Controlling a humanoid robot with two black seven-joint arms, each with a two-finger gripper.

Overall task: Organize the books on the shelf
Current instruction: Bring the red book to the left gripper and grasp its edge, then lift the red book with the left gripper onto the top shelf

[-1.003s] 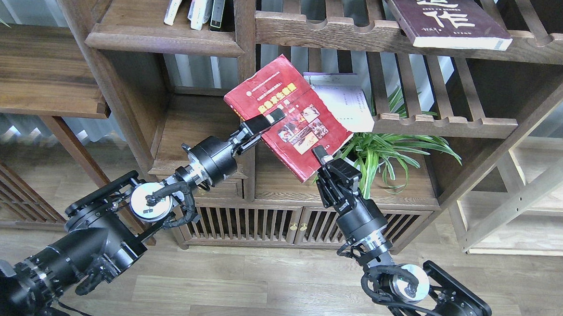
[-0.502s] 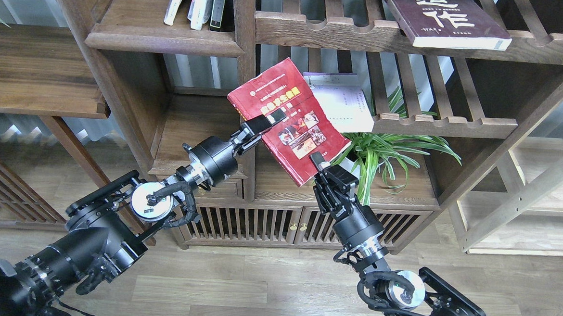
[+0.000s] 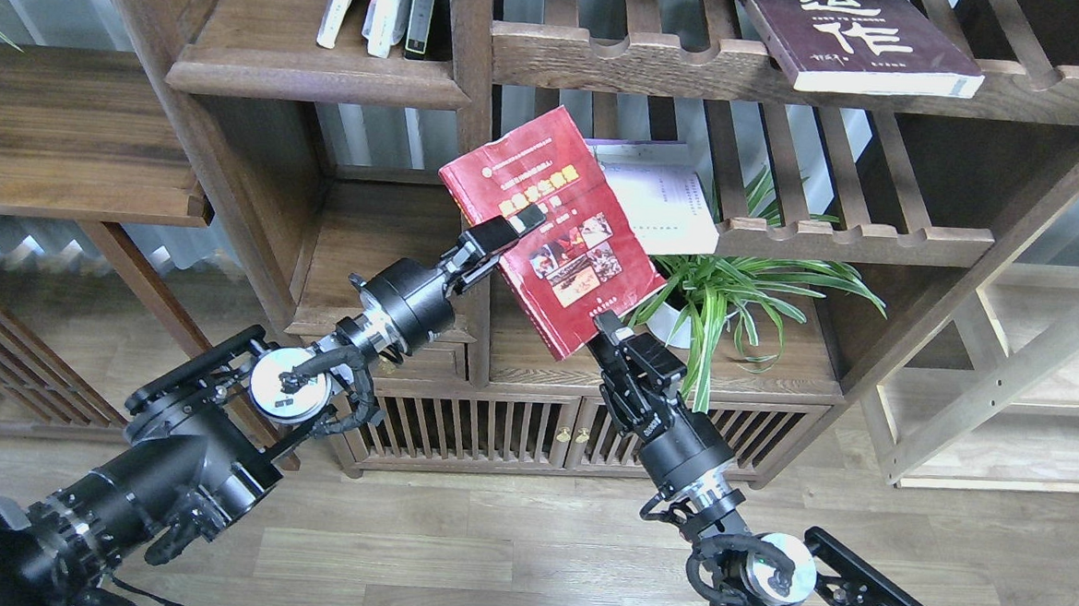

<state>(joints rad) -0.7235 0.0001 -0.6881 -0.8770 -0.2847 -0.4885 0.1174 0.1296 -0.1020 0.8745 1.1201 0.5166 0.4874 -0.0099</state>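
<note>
The shelf (image 3: pixel 320 79), a solid board with a rounded front edge, is at 11 o'clock in the view, and a few books already stand on it. The maroon book (image 3: pixel 872 39) lies on the slatted rack at 1 o'clock, and the white book (image 3: pixel 669 204) lies on the lower slatted rack, just right of centre, partly behind the red book (image 3: pixel 553 225).

The red book is in the air at the centre, tilted, with its cover toward the camera. I judge the step in hand is carrying this book to the shelf. The next move calls for lifting it toward 11 o'clock, turning it upright, and sliding it in beside the standing books.

The left gripper (image 3: pixel 506 232) has its jaws closed narrowly on the left edge of the red book. The right gripper (image 3: pixel 614 330) is at the book's lower corner; if its jaws pinch the corner or only touch it, I cannot tell.
</note>
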